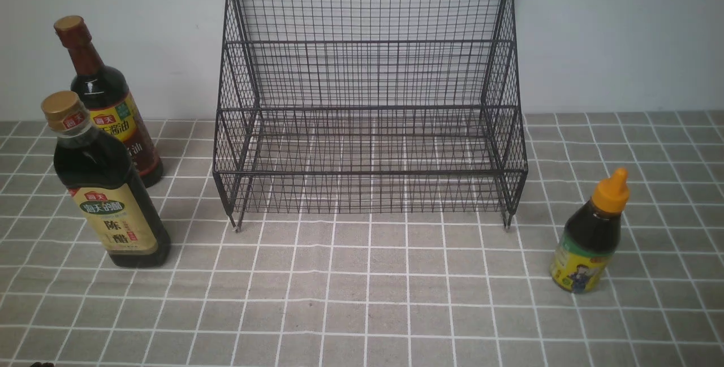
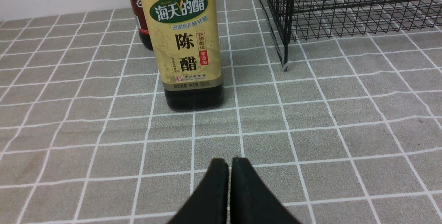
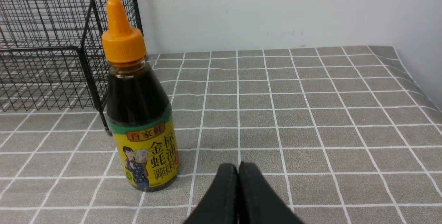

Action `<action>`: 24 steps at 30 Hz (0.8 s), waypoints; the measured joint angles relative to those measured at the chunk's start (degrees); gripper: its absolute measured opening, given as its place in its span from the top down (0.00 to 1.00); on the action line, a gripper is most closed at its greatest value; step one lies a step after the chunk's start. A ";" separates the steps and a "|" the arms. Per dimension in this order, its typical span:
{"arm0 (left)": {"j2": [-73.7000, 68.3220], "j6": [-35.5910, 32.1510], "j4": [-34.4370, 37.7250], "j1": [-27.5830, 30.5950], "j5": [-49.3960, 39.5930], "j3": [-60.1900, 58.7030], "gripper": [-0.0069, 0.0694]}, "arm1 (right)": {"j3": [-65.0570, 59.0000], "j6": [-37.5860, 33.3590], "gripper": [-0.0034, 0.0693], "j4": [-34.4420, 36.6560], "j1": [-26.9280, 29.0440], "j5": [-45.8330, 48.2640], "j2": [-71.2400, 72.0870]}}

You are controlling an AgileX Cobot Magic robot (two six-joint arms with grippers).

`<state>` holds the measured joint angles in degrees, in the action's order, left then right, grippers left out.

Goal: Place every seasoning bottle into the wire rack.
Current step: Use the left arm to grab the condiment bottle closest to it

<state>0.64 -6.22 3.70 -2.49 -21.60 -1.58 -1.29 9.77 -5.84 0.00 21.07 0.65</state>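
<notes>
The black wire rack (image 1: 370, 101) stands at the back centre against the wall, with nothing on its tiers. Left of it stands the wide gold-capped bottle (image 1: 104, 186) with a beige label, and behind that the tall slim brown-capped bottle (image 1: 107, 101). The small orange-nozzled bottle (image 1: 591, 234) with a yellow label stands upright to the rack's right front. My left gripper (image 2: 230, 162) is shut and holds nothing, low over the cloth short of the gold-capped bottle (image 2: 188, 41). My right gripper (image 3: 238, 166) is shut and holds nothing too, beside the orange-nozzled bottle (image 3: 138, 110). Neither gripper shows in the front view.
A grey checked tablecloth (image 1: 362, 299) covers the table, and a pale wall (image 1: 622, 33) rises directly behind the rack. The rack's short foot (image 2: 285, 66) stands close to the gold-capped bottle. The cloth's far right edge (image 3: 419, 82) meets the wall.
</notes>
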 joint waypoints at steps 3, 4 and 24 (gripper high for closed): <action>0.00 0.00 0.00 0.00 0.00 0.00 0.92 | 0.00 0.00 0.97 0.00 0.00 0.00 0.00; 0.00 0.00 0.00 0.00 0.00 0.00 0.92 | 0.00 0.00 0.97 0.00 0.00 0.00 0.00; 0.00 0.12 1.45 0.00 1.35 -0.07 0.92 | 0.00 0.00 0.97 0.00 0.00 0.00 0.00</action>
<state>0.64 -6.10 5.15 -2.49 -20.25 -1.65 -1.29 9.77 -5.84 0.00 21.07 0.65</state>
